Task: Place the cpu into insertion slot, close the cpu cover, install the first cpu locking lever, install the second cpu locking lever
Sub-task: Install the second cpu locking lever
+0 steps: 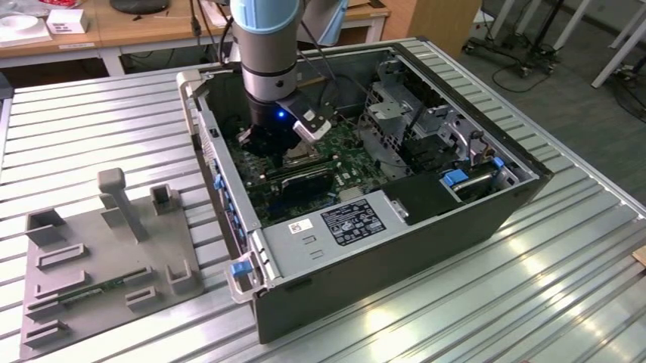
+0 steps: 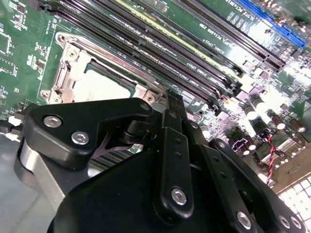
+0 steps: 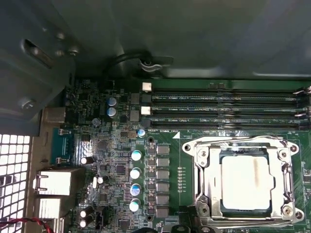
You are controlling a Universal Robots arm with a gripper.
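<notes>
Chip (image 3: 245, 182) sits pale and square in its socket, silvery cover (image 3: 204, 167) framing it; your gripper (image 2: 171, 99) hovers close, fingers pressed together, empty.

Ribbed metal table (image 1: 525, 302), wooden desks (image 1: 151, 26) behind

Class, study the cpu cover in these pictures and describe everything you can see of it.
The cpu cover is a square frame of shiny silvery metal with an open middle. It lies flat, closed over the socket on the green motherboard, and the pale grey cpu shows through its opening. Round screws sit at its corners. In the second wrist view the cover lies just beyond the black tool, which hangs close above it.
</notes>
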